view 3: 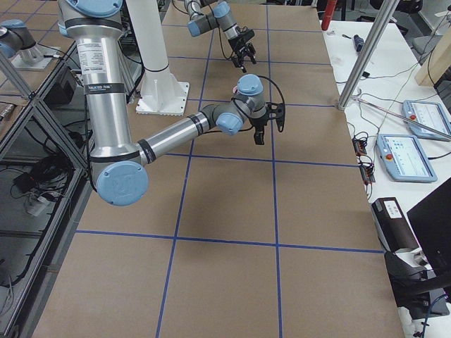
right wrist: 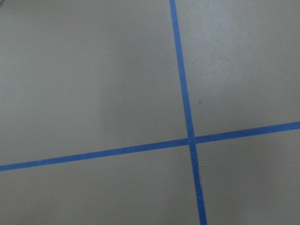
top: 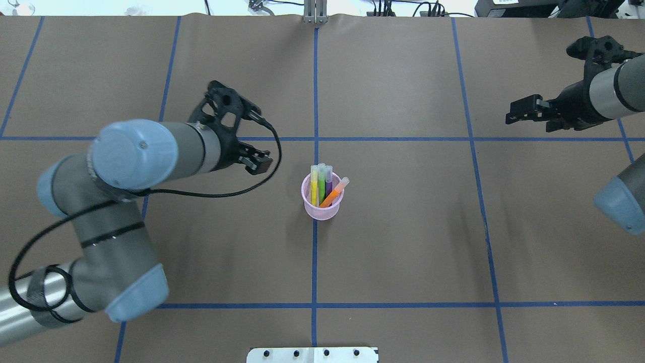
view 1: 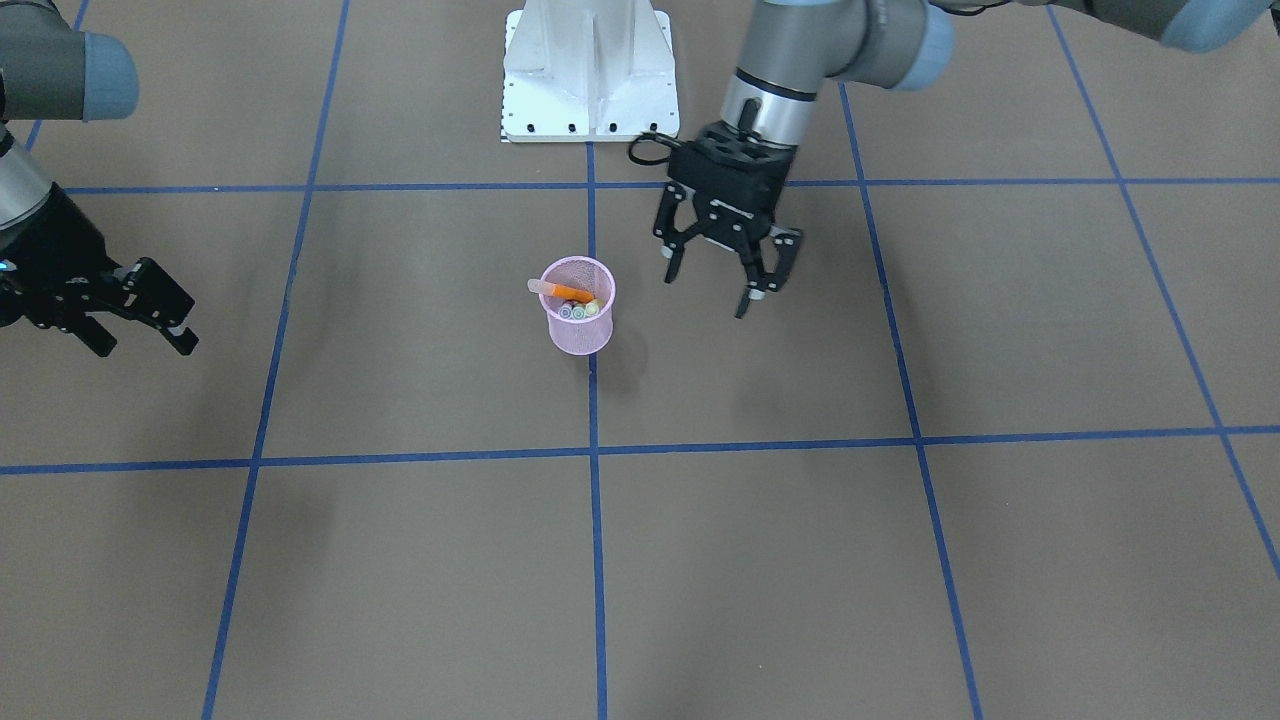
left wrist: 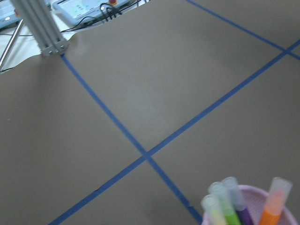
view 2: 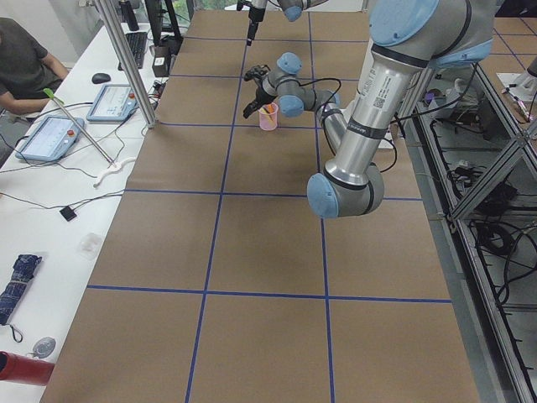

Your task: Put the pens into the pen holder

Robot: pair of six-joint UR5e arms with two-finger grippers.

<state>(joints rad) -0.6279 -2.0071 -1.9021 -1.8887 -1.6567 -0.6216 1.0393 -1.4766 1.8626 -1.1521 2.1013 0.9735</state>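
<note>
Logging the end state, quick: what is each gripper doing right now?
Left gripper: open, holding nothing.
Right gripper: open, holding nothing.

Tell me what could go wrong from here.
The left gripper hangs open close beside the pen holder; a careless sideways move might knock it over. The orange pen leans across the rim with its cap sticking out, so a bump could flip it out.
</note>
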